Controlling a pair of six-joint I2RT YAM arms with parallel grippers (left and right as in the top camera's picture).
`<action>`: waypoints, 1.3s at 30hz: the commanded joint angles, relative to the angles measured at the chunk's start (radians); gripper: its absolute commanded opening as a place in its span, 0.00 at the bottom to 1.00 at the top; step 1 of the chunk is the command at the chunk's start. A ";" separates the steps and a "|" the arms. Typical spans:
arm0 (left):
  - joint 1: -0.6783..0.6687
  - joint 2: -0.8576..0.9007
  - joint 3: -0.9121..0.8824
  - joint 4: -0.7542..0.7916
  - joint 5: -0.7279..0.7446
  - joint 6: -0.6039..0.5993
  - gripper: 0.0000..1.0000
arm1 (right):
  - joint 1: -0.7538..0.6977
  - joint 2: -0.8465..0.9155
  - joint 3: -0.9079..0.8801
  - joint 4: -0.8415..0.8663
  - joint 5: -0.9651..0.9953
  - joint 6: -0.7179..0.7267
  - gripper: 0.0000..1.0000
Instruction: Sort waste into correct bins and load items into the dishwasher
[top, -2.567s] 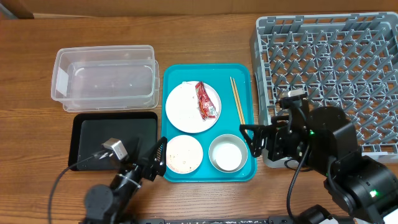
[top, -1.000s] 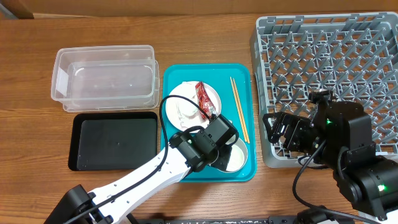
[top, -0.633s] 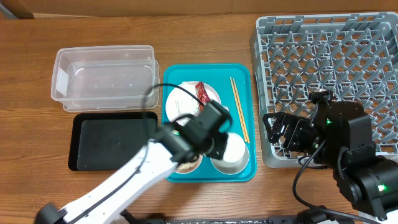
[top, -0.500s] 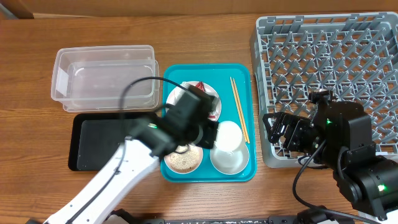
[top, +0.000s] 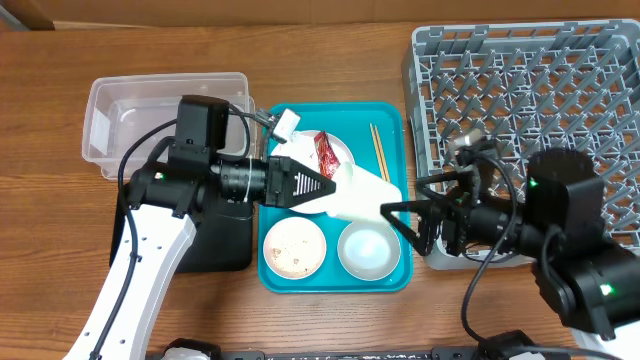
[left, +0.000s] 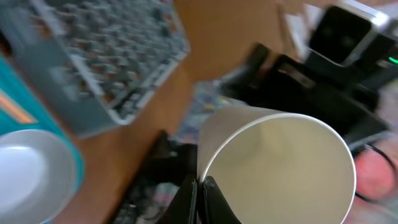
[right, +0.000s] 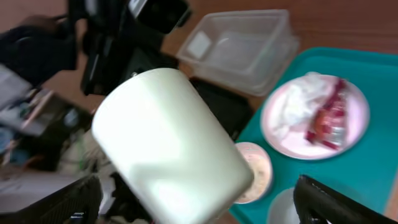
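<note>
My left gripper is shut on the rim of the small white cup, which lies on its side in the air above the teal tray. In the left wrist view the fingers pinch the cup's wall. My right gripper is open, its fingers on either side of the cup's base end, apart from it. The red wrapper and napkin lie on a plate. Chopsticks rest on the tray. The grey dish rack stands at the right.
A clear tub stands at the back left, with the black tray in front of it, partly under my left arm. On the teal tray sit a bowl with rice residue and a white bowl.
The left gripper lifted the cup off the teal tray, tipped it sideways and carried it toward the back. The right gripper moved left toward it, still open.
</note>
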 joint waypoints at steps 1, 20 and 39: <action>0.002 -0.009 0.018 0.008 0.190 0.030 0.04 | -0.003 0.024 0.023 0.037 -0.242 -0.069 1.00; 0.002 -0.009 0.018 0.089 0.191 0.036 0.04 | -0.003 0.063 0.023 0.076 -0.329 -0.065 0.79; 0.003 -0.009 0.018 -0.036 -0.067 0.074 1.00 | -0.158 -0.004 0.094 -0.121 0.139 -0.063 0.61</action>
